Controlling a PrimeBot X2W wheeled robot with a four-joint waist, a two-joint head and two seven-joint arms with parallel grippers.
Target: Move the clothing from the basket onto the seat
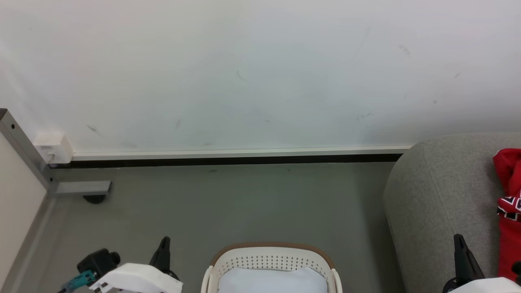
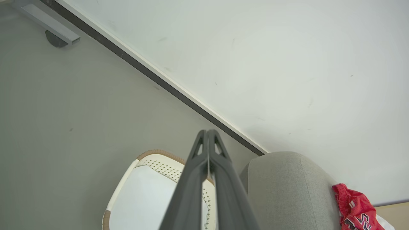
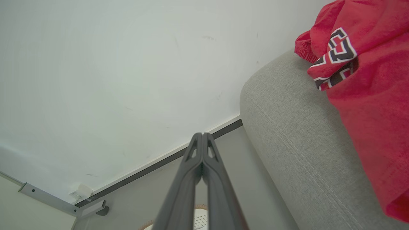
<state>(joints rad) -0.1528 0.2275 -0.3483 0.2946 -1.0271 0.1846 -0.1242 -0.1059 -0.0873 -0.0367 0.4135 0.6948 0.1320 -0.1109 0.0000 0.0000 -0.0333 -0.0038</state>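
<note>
Left claw (image 2: 207, 131) and right claw (image 3: 203, 134) are pressed together, empty; red clothing (image 3: 367, 95) lies on grey seat (image 1: 439, 195), three o'clock from laundry basket (image 1: 270, 253).

wall (image 1: 260, 73): white, scuffed | floor (image 1: 228, 211): grey, matte | baseboard (image 1: 244, 154): pale over dark strip | metal frame (image 1: 81, 187): left corner

Cut off at the edges
The basket (image 1: 270, 260) runs off the head view's bottom edge; the clothing (image 1: 511, 244) and the seat (image 1: 439, 191) run off its right edge.
</note>
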